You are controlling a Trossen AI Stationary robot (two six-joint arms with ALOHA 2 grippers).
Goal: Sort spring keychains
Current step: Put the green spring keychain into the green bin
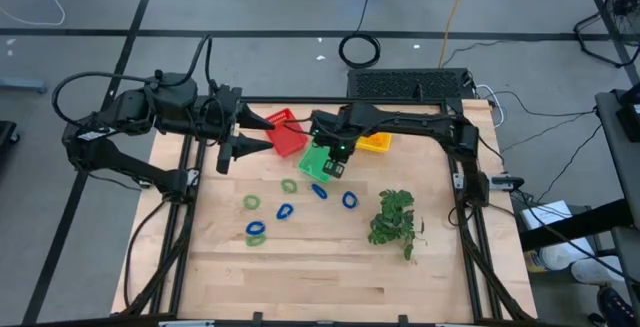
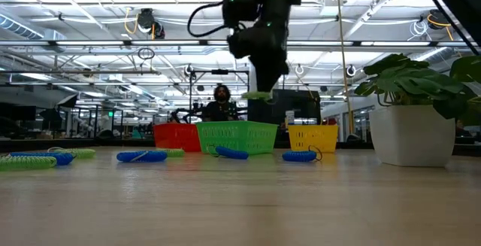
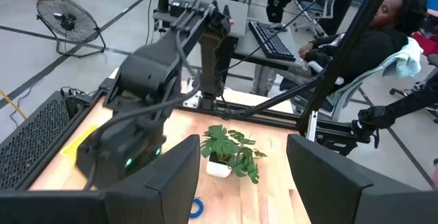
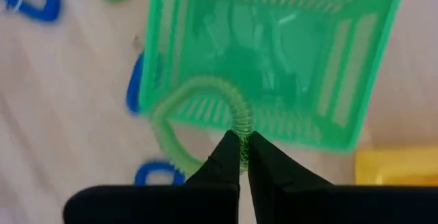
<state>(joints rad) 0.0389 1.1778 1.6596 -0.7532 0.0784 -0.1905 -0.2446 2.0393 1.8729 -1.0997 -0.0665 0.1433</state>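
My right gripper (image 4: 241, 140) is shut on a green spring keychain (image 4: 198, 111) and hangs above the near edge of the green mesh basket (image 1: 314, 157). In the low view the gripper (image 2: 261, 80) is well above the basket (image 2: 237, 136). The red basket (image 1: 286, 133) and the yellow basket (image 1: 376, 143) stand on either side of the green one. Several blue and green keychains lie flat on the wood, among them a green one (image 1: 289, 185) and blue ones (image 1: 318, 191) (image 1: 349, 200). My left gripper (image 1: 256, 135) waits open at the far left, raised, with nothing between its fingers (image 3: 171, 176). My right gripper pinches the green keychain's coil (image 4: 241, 125) between its two fingertips. The fingers come from above, pointing steeply down. The rest of the loop (image 4: 171, 125) curves out beyond the tips, lifted clear of the table and the basket.
A small potted plant (image 1: 394, 217) stands right of the loose keychains. More keychains (image 1: 256, 231) (image 1: 250, 202) lie toward the left. Bare wood fills the near half of the table. A black frame rail (image 1: 470, 207) borders the table. A person sits beyond the table (image 3: 383, 39).
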